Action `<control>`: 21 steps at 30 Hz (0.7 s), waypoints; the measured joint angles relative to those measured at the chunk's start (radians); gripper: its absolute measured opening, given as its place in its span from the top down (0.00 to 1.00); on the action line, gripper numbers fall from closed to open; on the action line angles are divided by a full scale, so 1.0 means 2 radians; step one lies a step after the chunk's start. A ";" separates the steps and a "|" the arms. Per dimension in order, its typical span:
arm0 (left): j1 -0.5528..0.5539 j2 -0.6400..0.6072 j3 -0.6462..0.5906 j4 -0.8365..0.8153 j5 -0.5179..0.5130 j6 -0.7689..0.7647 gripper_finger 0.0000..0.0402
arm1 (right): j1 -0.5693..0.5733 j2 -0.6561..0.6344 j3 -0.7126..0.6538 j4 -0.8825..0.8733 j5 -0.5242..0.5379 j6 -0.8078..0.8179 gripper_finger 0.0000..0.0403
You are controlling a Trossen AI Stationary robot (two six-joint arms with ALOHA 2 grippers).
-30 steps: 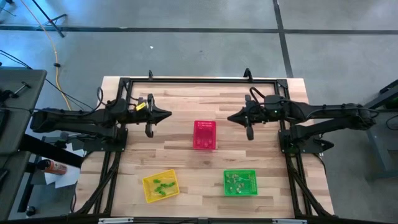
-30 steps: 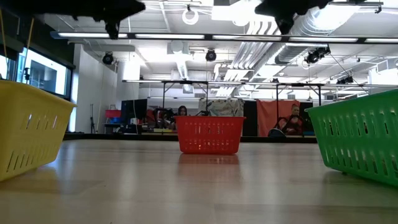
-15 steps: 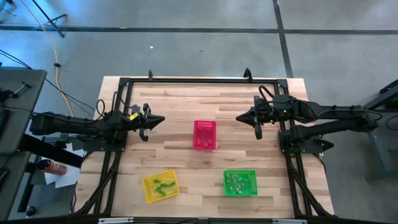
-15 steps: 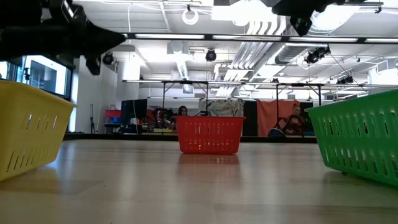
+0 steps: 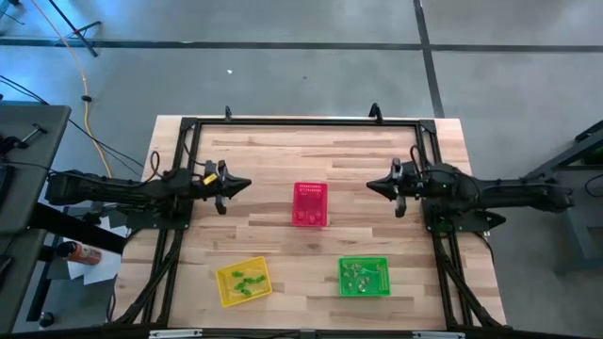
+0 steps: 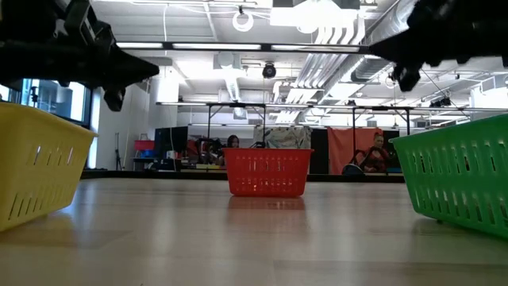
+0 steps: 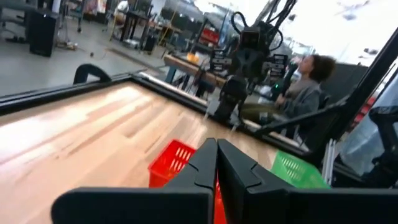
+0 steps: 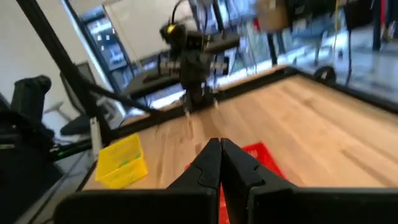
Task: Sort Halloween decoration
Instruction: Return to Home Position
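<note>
The small decorations lie inside three mesh baskets: green pieces (image 5: pixel 245 281) in the yellow basket (image 5: pixel 243 281) at the near left, pale pieces (image 5: pixel 360 274) in the green basket (image 5: pixel 364 276) at the near right, and the pink-red basket (image 5: pixel 310 204) stands at the table's middle. My left gripper (image 5: pixel 247 184) hangs shut and empty above the table, left of the red basket. My right gripper (image 5: pixel 370 185) hangs shut and empty to its right. Both point at the red basket, which also shows in the left wrist view (image 7: pixel 171 162) and the right wrist view (image 8: pixel 261 155).
A black frame (image 5: pixel 301 121) runs along the table's far edge and down both sides. Bare wood lies between the baskets and in front of them. In the low view people (image 6: pixel 373 155) sit in the room behind the table.
Both arms have drawn back from the middle: my left gripper toward the table's left edge, my right gripper toward the right edge. In the low view both have come lower. The baskets have stayed put.
</note>
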 joint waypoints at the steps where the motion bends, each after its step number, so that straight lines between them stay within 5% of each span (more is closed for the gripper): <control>1: 0.000 0.000 0.000 -0.005 0.000 0.002 1.00 | -0.005 -0.010 -0.021 0.025 0.000 -0.007 1.00; 7: 0.000 0.000 0.000 -0.029 0.000 0.002 1.00 | -0.037 -0.067 -0.114 0.117 -0.012 -0.012 1.00; 16: 0.000 -0.013 0.000 -0.041 0.000 0.002 1.00 | -0.044 -0.093 -0.114 0.035 -0.014 -0.128 1.00; 21: 0.000 -0.081 0.000 -0.094 0.000 0.002 1.00 | -0.044 -0.094 -0.114 -0.008 -0.014 -0.119 1.00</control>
